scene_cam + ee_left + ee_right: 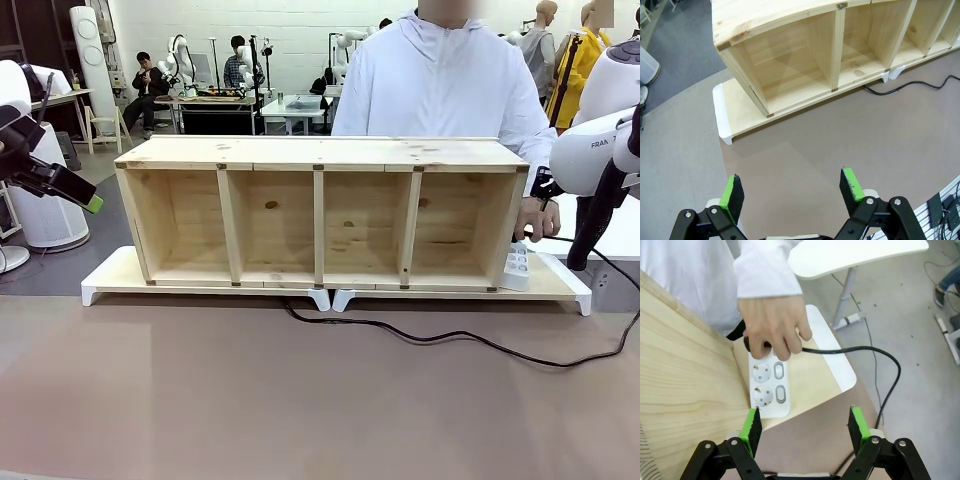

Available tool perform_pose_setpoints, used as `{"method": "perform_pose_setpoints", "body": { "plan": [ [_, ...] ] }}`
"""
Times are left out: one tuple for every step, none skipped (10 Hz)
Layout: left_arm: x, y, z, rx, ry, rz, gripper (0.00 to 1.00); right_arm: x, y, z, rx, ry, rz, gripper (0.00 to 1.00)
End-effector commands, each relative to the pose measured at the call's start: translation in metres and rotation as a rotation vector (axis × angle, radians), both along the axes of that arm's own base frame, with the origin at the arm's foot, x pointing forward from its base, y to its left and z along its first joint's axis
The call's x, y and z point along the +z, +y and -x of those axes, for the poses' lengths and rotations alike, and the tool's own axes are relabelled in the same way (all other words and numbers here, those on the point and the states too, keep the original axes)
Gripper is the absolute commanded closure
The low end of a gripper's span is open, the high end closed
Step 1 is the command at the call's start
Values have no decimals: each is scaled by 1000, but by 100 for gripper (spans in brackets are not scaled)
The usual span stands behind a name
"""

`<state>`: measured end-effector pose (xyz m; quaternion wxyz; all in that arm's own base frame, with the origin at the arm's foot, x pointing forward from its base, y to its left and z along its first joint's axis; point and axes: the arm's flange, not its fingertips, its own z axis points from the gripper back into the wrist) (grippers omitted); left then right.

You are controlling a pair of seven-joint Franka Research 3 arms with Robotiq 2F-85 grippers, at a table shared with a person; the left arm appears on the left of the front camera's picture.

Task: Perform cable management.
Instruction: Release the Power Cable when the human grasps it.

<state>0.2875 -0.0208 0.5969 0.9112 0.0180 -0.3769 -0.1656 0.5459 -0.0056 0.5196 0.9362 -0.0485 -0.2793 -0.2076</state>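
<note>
- a brown table (pixel 200 400) runs across the front view, with two low white-edged risers (pixel 110 275) side by side at its far part.
- a pale wooden shelf unit (pixel 320 150) with four open compartments stands on the risers; a person in a white jacket (pixel 440 80) stands behind it.
- the right arm (pixel 600 140) comes in at the right edge of the front view; its gripper (pixel 805 427) hangs with jaws wide apart and nothing between them, above the riser's end beside the shelf.
- the left gripper (pixel 790 187) hovers over bare table near the shelf's left end, jaws spread wide and empty.
- the person's hand (pixel 772 322) is closed around a black plug at the top of the white power strip (pixel 769 387), which lies on the riser against the shelf's right side.
- the cable (pixel 450 338) runs from under the risers' middle across the table to the right edge.
</note>
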Motion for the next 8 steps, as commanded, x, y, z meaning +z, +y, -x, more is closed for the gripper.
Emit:
{"method": "perform_pose_setpoints", "body": {
  "plan": [
    [0,0,-3,2,-11,-2,0,0,0,0,-5,2,-2,11],
    [0,0,-3,2,-11,-2,0,0,0,0,-5,2,-2,11],
    [0,0,-3,2,-11,-2,0,0,0,0,-5,2,-2,11],
    [0,0,-3,2,-11,-2,0,0,0,0,-5,2,-2,11],
    [0,0,-3,2,-11,-2,0,0,0,0,-5,2,-2,11],
    [0,0,-3,2,-11,-2,0,0,0,0,-5,2,-2,11],
    [0,0,-3,2,-11,-2,0,0,0,0,-5,2,-2,11],
    [0,0,-3,2,-11,-2,0,0,0,0,-5,2,-2,11]
  ]
}}
